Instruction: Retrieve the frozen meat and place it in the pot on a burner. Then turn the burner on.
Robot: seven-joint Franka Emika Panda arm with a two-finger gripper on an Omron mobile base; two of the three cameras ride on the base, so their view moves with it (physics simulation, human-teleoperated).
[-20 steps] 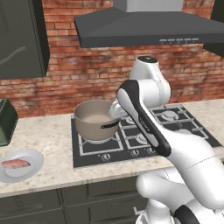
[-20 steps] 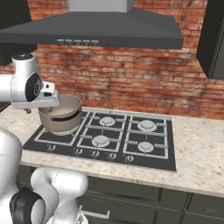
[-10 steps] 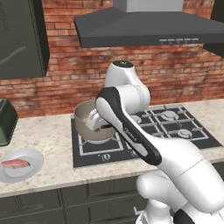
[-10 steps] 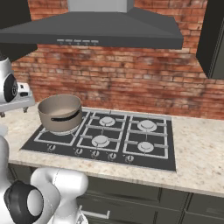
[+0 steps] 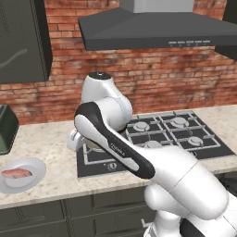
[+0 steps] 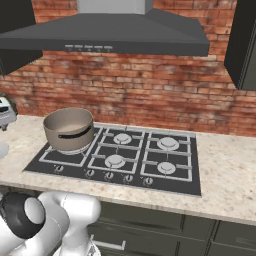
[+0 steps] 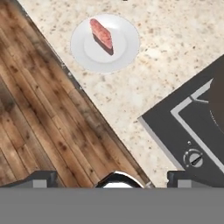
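Fingers (image 7: 43, 178) stand wide apart and grip nothing, their dark tips at the bottom of the hand view, above the front edge of the speckled surface (image 7: 175, 57). Frozen meat (image 7: 101, 35) lies on a white plate (image 7: 127, 52) on that surface, well apart from the fingers. Left of the cooktop (image 6: 185, 175), the plate seems near the surface's front edge. The pot (image 6: 69, 129) sits on the cooktop's left burner.

Pink meat slab (image 7: 101, 34) on plate, grey pot (image 6: 68, 129) on burner
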